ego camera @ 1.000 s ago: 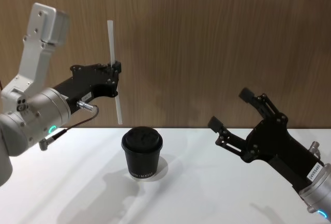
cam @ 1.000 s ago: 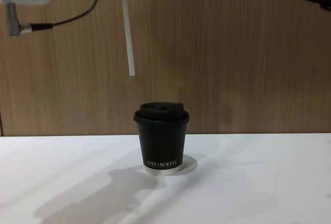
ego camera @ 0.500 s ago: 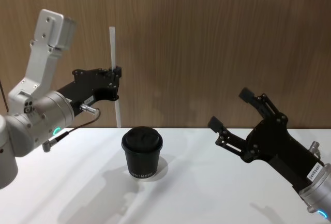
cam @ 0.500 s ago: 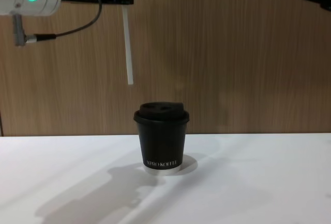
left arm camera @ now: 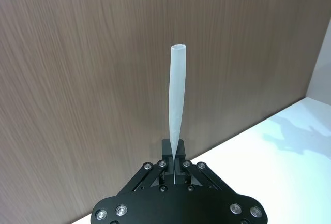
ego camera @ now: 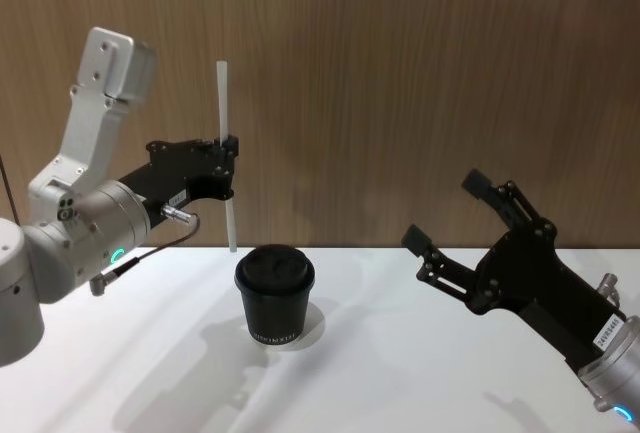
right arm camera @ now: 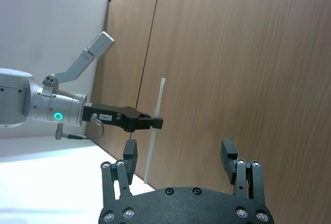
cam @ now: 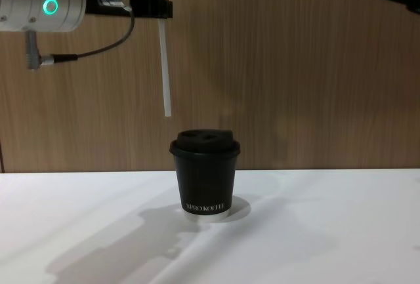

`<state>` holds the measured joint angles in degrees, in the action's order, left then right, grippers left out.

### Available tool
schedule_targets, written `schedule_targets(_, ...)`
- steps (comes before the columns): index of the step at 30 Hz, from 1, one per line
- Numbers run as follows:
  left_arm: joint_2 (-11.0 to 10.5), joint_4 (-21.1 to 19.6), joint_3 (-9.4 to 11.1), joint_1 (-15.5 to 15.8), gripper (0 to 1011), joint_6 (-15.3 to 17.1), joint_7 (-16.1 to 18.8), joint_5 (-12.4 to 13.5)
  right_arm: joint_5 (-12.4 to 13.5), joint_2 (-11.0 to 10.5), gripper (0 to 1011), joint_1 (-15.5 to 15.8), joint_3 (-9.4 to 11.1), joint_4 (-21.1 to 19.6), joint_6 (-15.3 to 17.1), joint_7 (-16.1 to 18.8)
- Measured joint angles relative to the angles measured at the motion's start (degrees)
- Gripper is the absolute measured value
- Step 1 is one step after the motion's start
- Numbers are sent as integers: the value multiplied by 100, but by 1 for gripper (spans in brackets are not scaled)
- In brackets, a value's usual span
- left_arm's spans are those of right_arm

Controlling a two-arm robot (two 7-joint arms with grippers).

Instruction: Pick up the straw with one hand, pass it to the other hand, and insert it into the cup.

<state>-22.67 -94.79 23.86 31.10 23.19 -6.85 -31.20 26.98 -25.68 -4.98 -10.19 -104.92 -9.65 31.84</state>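
My left gripper [ego camera: 229, 166] is shut on the thin white straw [ego camera: 224, 103] and holds it nearly upright in the air. The straw [cam: 165, 67] ends a little above the lid, just outside the left edge of the black cup [cam: 205, 179]. The cup [ego camera: 275, 295] stands upright on the white table, lid on. In the left wrist view the straw [left arm camera: 176, 100] rises from between the closed fingers [left arm camera: 176, 164]. My right gripper [ego camera: 443, 209] hovers open and empty to the right of the cup, its own camera facing the straw [right arm camera: 155, 131] between its spread fingers [right arm camera: 178, 157].
A wooden wall [ego camera: 420, 73] runs close behind the white table [ego camera: 380, 373]. Shadows of the left arm and the cup fall on the tabletop to the front left of the cup.
The left gripper has come down and slightly to the right with the straw, which now hangs straighter, its lower end closer to the cup's lid. The right gripper has not moved.
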Motion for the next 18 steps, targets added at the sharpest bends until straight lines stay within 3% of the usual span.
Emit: schedule_targets(18, 150, 337, 69, 130, 13, -75, -115, 160, 0, 0, 1001, 0, 0, 0, 0, 0)
